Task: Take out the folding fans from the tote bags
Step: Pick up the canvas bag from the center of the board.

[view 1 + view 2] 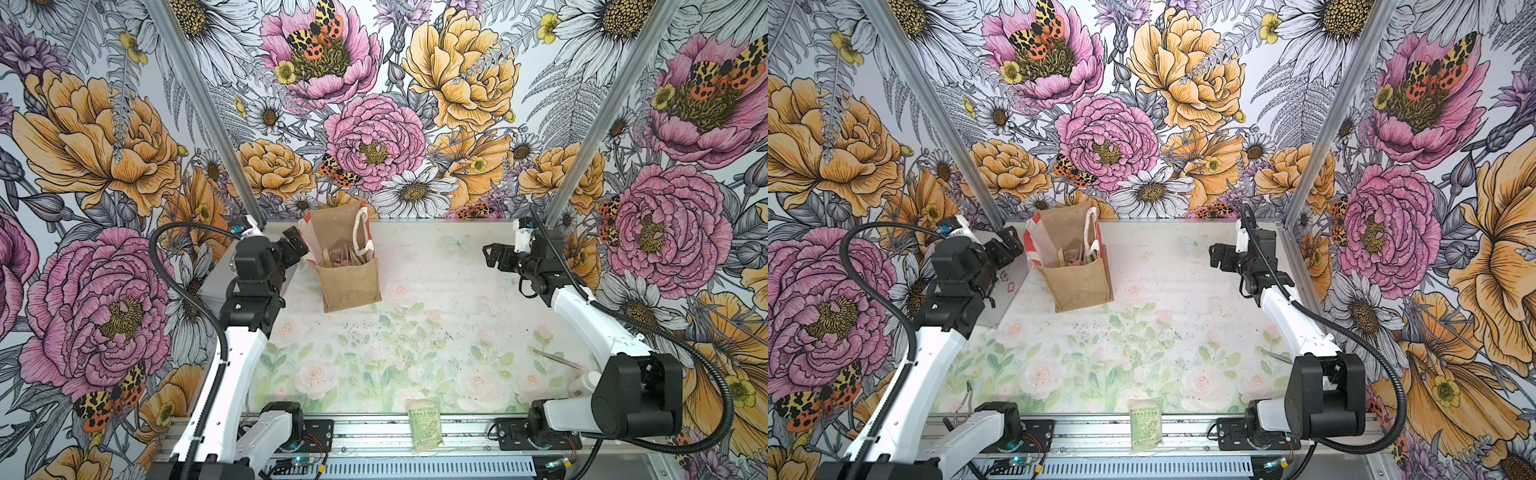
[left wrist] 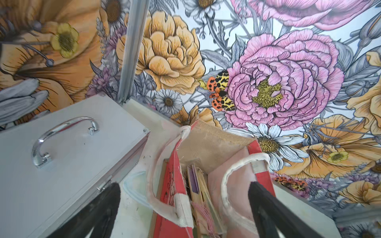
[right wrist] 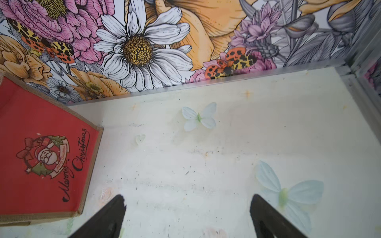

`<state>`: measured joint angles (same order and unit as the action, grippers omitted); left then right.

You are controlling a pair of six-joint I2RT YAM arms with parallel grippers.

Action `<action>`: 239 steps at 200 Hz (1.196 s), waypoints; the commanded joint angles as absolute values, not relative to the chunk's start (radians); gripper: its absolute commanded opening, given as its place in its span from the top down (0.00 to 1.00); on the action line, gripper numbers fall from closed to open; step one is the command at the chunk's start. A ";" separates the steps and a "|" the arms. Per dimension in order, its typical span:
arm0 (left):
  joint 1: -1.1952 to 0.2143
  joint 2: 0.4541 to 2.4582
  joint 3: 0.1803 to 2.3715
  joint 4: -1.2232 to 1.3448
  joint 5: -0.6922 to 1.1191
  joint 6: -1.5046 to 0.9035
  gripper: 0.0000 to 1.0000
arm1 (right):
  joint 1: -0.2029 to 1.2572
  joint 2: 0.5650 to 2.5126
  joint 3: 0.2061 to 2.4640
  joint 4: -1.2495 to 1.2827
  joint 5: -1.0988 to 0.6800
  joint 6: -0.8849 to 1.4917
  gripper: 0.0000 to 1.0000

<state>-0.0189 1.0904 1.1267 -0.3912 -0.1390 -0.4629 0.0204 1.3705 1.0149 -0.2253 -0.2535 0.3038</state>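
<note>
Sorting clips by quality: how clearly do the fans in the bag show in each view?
Left wrist: folding fans crisp, ribs and purple cloth distinct. In both top views: a small soft jumble inside the tote bag, evenly lit. Right wrist: fans hidden.

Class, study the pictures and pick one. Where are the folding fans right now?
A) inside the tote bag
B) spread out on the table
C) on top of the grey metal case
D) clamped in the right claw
A: the folding fans sit inside the tote bag, while the right claw is open and holds nothing.
</note>
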 commanded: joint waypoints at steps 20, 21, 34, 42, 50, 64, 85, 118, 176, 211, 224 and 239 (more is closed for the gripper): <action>0.002 1.288 1.227 -0.568 0.080 -0.540 0.01 | 0.028 1.376 1.039 -0.291 -0.256 0.358 0.05; 0.002 1.292 1.228 -0.568 0.081 -0.541 0.01 | 0.028 1.376 1.038 -0.292 -0.257 0.358 0.05; 0.000 1.326 1.242 -0.568 0.087 -0.546 0.01 | 0.028 1.380 1.029 -0.292 -0.253 0.344 0.05; 0.003 1.348 1.249 -0.570 0.087 -0.542 0.01 | 0.028 1.387 1.025 -0.292 -0.249 0.338 0.05; 0.010 1.370 1.259 -0.573 0.088 -0.541 0.01 | 0.028 1.394 1.021 -0.293 -0.250 0.332 0.05; 0.024 1.411 1.275 -0.571 0.084 -0.542 0.01 | 0.028 1.407 1.016 -0.295 -0.252 0.332 0.05; 0.040 1.485 1.315 -0.571 0.116 -0.538 0.01 | 0.029 1.426 1.013 -0.294 -0.258 0.337 0.05; 0.038 1.569 1.394 -0.572 0.155 -0.532 0.01 | 0.031 1.441 1.007 -0.294 -0.264 0.342 0.06; 0.047 1.628 1.449 -0.580 0.180 -0.529 0.10 | 0.032 1.438 0.983 -0.293 -0.262 0.342 0.06; 0.046 1.668 1.479 -0.578 0.196 -0.529 0.33 | 0.032 1.440 0.977 -0.293 -0.288 0.341 0.08; 0.047 1.687 1.497 -0.578 0.194 -0.528 0.42 | 0.031 1.440 0.973 -0.293 -0.306 0.344 0.10; 0.044 1.711 1.523 -0.578 0.191 -0.525 0.57 | 0.033 1.440 0.967 -0.292 -0.323 0.354 0.12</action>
